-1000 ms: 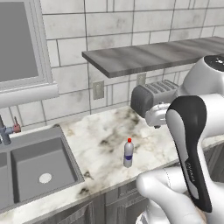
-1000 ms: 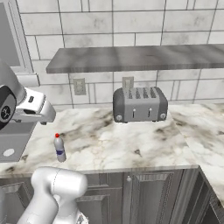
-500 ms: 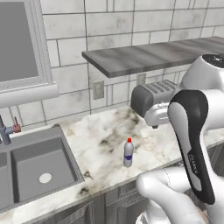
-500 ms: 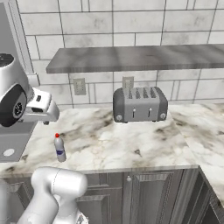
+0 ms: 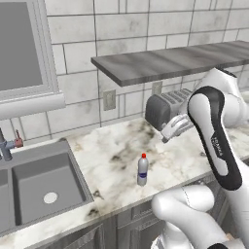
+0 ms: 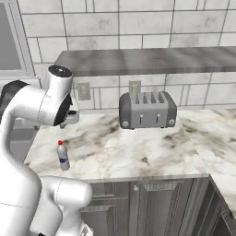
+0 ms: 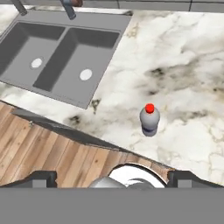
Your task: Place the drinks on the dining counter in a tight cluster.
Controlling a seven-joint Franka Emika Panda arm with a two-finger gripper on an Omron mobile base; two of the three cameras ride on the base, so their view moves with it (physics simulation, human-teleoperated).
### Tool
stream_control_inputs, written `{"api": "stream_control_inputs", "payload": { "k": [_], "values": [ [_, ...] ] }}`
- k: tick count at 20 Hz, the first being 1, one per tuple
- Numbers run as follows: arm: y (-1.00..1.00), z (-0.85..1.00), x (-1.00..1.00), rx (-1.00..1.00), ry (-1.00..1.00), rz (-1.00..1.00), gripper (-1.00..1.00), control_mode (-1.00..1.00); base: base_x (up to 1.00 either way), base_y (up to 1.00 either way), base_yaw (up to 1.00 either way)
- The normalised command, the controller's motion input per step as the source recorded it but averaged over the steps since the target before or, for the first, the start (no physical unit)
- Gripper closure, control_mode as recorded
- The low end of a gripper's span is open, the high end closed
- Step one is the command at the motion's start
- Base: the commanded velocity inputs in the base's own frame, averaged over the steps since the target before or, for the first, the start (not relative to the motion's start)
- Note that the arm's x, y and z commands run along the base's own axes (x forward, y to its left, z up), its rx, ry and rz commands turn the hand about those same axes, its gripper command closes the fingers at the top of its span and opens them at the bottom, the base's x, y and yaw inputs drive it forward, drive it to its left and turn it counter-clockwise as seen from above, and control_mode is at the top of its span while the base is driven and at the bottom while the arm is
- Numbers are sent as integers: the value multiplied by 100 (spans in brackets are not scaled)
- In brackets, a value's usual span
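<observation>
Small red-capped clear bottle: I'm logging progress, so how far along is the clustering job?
Nothing looks done: the small clear red-capped bottle stands alone on the white veined marble counter between double sink and grey toaster. In hand: the open end effector hangs above it, empty. Left: grasping it and moving it.

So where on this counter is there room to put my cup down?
The widest bare patch of marble counter lies in front of the toaster. More room runs between the small bottle and the sink. Nowhere looks crowded; the bottle stands alone near the front edge, apart from the toaster.
</observation>
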Motion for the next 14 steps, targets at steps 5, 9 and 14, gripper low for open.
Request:
{"api": "stream_control_inputs", "payload": {
  "k": [5, 9, 14],
  "values": [
    [0, -67, 35, 8, -3, 30, -100, -100, 0, 0, 0],
    [-3, -40, 55, 15, -4, 33, -100, -100, 0, 0, 0],
    [-13, -12, 58, 25, -11, 40, -100, -100, 0, 0, 0]
  ]
}}
